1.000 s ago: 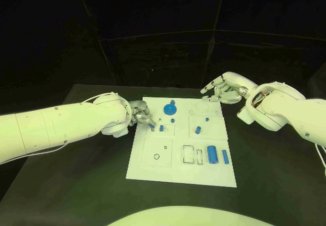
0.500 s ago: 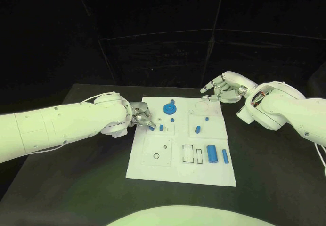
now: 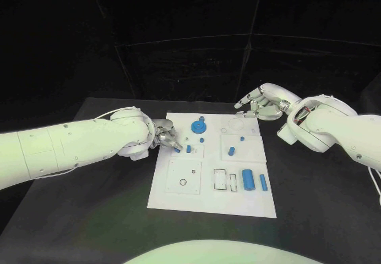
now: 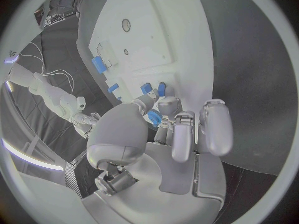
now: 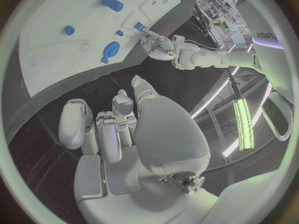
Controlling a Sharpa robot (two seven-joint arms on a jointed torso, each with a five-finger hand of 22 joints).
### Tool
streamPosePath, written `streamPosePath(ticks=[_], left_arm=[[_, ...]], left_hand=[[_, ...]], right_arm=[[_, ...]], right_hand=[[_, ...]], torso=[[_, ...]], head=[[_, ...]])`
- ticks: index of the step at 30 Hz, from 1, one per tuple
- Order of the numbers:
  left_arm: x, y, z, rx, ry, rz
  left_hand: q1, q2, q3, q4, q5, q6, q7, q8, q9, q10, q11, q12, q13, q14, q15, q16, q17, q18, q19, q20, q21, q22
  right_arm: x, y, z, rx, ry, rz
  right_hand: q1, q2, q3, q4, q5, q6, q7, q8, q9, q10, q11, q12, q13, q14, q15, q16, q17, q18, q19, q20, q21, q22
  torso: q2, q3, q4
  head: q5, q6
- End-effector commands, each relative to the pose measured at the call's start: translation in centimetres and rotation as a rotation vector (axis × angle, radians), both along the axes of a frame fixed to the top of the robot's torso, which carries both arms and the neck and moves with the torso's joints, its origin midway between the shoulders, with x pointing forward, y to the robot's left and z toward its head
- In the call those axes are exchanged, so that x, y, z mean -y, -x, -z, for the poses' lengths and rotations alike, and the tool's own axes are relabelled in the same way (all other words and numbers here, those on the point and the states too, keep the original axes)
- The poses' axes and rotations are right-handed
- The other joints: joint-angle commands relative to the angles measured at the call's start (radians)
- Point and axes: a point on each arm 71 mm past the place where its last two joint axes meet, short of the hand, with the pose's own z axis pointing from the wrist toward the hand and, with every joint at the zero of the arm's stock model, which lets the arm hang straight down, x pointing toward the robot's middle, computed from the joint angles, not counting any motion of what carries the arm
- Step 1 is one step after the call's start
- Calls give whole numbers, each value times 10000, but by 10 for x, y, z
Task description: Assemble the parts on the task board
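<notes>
The white task board (image 3: 179, 193) lies in the middle of the black table. My left hand (image 3: 164, 136) hovers over the board's left edge and pinches a small blue part (image 4: 154, 117) between thumb and finger, close to a blue peg (image 3: 188, 148) standing in the board. My right hand (image 3: 259, 106) hangs above the board's far right corner with its fingers apart and nothing in them. On the board I also see a round blue gear (image 3: 199, 128), a blue piece (image 3: 230, 151), a blue cylinder (image 3: 248, 179) and a slim blue bar (image 3: 262, 182).
Cut-out recesses (image 3: 224, 180) sit in the near half of the board, with a ring outline (image 3: 235, 127) at its far right. The black table (image 3: 95, 220) spreads round the board. The right wrist view shows the board (image 5: 56, 40) and my left hand (image 5: 163, 47).
My left hand has shifted only slightly at the board's left edge, still pinching the blue part. The right hand has hardly moved.
</notes>
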Motion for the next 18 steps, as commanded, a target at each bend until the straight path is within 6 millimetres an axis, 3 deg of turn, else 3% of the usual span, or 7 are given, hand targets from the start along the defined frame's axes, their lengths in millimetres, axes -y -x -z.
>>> streamPosePath(ticks=[1, 8, 18], left_arm=[[2, 3, 4, -321, -10, 143], [2, 1, 4, -343, 103, 35], [1, -1, 5, -448, 104, -39]], left_hand=[[-350, -88, 499, -349, 31, 39, -89, 101, 25, 50, -21, -25, -12, 1073, -58, 32, 2635, -108, 24, -28, 8, -2], [-1302, -519, -88, 210, 28, 159, -95, 144, 36, 65, -19, 4, -20, 1073, -61, 32, 2635, -108, 30, -25, 1, 8], [-1763, -596, -400, 530, 29, 216, -115, 152, 33, -76, -37, -170, -261, 1073, -82, 32, 2635, -95, 9, -40, -51, -41]], right_arm=[[-1, 0, -1, 5, -43, -91], [-1, 0, -1, 3, -42, -80], [-1, 0, -1, 10, -43, -70]], right_hand=[[-56, 59, -3, 40, -8, 1, 29, 45, -13, -69, -26, -54, -8, 1042, 23, 27, 2635, 106, -80, -12, -41, -10], [-56, 59, -3, 40, -8, 1, 29, 45, -13, -69, -26, -54, -8, 1042, 23, 27, 2635, 106, -80, -12, -41, -10], [-54, 64, -1, 42, -9, 1, 29, 45, -13, -85, -26, -82, -34, 1042, 23, 27, 2635, 114, -101, -12, -59, -45]], torso=[[12, 4, -6], [-3, 8, -6], [4, 13, -9]], head=[[-4, 4], [-19, -26], [-42, -37]])
